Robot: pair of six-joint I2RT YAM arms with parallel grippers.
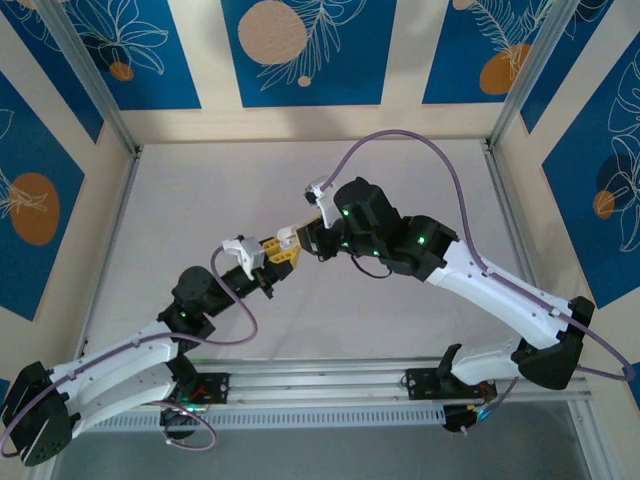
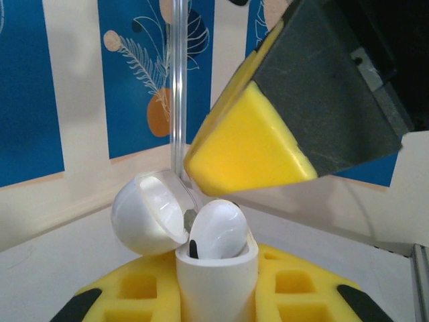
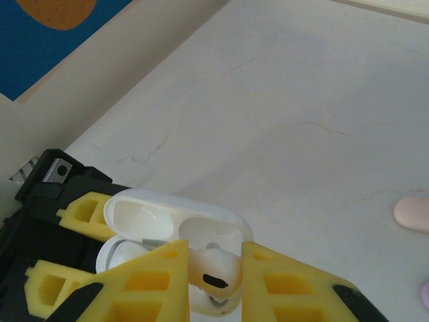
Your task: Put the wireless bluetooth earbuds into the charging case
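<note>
The white charging case (image 2: 216, 282) stands upright between the yellow fingers of my left gripper (image 2: 216, 292), which is shut on it. Its lid (image 2: 144, 211) hangs open to the left. A glossy white earbud (image 2: 218, 228) sits partly down in the case's right-hand socket. My right gripper (image 3: 214, 253) is shut on this earbud (image 3: 218, 272), directly over the open case (image 3: 171, 218). From above, the left gripper (image 1: 262, 270) and right gripper (image 1: 290, 248) meet tip to tip above the middle of the table.
A pink rounded object (image 3: 412, 213) and a purple sliver (image 3: 425, 292) lie on the pale table (image 1: 300, 180) at the right edge of the right wrist view. Blue patterned walls and metal frame posts (image 1: 90, 80) enclose the table.
</note>
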